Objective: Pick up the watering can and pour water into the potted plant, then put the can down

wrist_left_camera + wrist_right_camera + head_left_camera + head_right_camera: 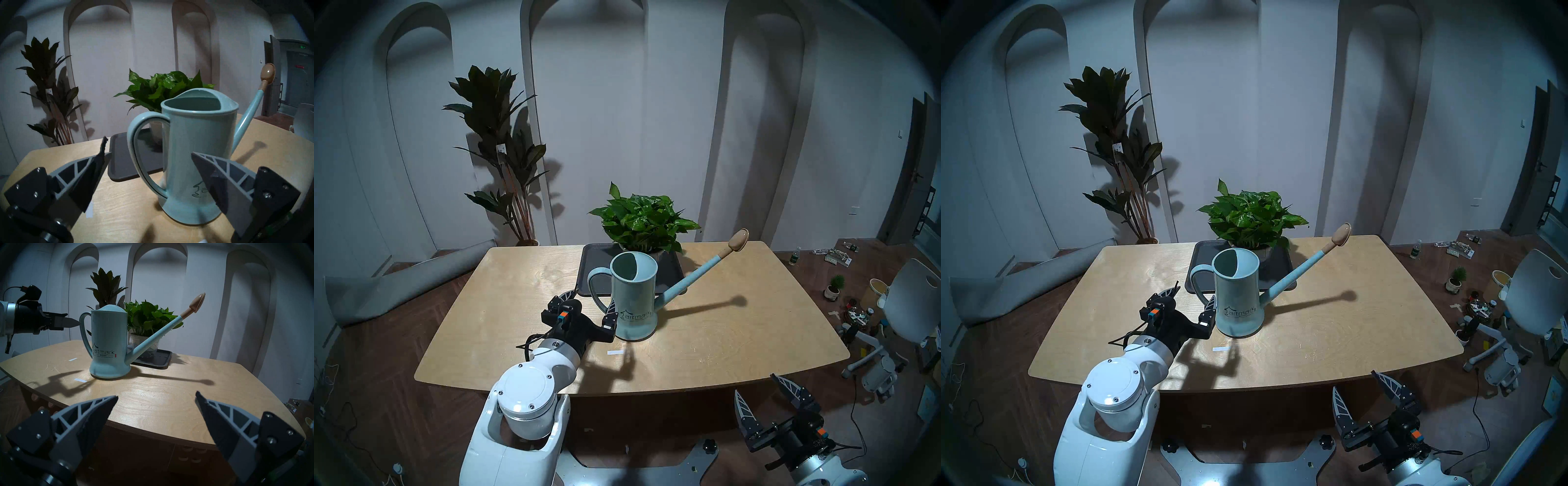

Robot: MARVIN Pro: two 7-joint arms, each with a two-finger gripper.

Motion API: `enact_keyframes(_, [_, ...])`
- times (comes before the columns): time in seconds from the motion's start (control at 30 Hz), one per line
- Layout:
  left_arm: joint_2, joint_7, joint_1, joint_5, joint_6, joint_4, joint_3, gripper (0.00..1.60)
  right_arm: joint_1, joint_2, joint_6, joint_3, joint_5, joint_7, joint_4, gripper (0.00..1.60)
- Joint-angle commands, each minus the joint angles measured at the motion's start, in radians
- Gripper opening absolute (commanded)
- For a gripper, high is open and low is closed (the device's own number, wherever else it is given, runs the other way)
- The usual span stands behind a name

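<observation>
The pale teal watering can [634, 298] stands upright on the wooden table [721, 339], with its loop handle [590, 285] to the left and its spout rising to the right, ending in a tan rose. The bushy green potted plant [644, 220] stands just behind it on a dark tray [595, 258]. My left gripper [593, 298] is open and level with the handle; in the left wrist view the handle [136, 152] lies between the fingers, not gripped. My right gripper [755, 383] is open and empty, in front of the table's front edge.
A tall dark-leaved plant [497, 135] stands on the floor behind the table's left. A rolled grey mat [398, 292] lies at the left. A white chair [911, 305], a tiny potted plant [834, 286] and clutter are at the right. A white tape strip [616, 353] lies before the can.
</observation>
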Motion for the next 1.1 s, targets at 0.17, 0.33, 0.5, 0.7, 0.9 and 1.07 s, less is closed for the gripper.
enact_keyframes(0.17, [-0.016,0.144,-0.147,-0.02,-0.015,0.07,0.029,1.6,0.002,0.0,-0.004,0.0,0.0,0.0,-0.024,1.6])
enact_keyframes(0.33, [-0.021,0.169,-0.166,-0.023,-0.02,0.09,0.032,1.6,0.001,0.0,-0.003,0.0,0.0,0.0,-0.024,1.6])
enact_keyframes(0.5, [-0.024,0.184,-0.18,-0.024,-0.024,0.104,0.032,1.6,0.001,0.0,-0.003,0.0,0.0,0.0,-0.024,1.6])
enact_keyframes(0.7, [-0.025,0.2,-0.185,-0.02,-0.039,0.112,0.031,1.6,0.001,0.0,-0.003,0.0,0.0,0.0,-0.025,1.6])
enact_keyframes(0.9, [-0.015,0.196,-0.182,-0.022,-0.059,0.126,0.031,1.6,0.001,0.0,-0.003,0.0,-0.001,0.0,-0.025,1.6])
enact_keyframes(1.07, [-0.005,0.185,-0.163,-0.023,-0.079,0.135,0.044,1.6,0.0,-0.001,-0.003,0.0,-0.001,0.0,-0.025,1.6])
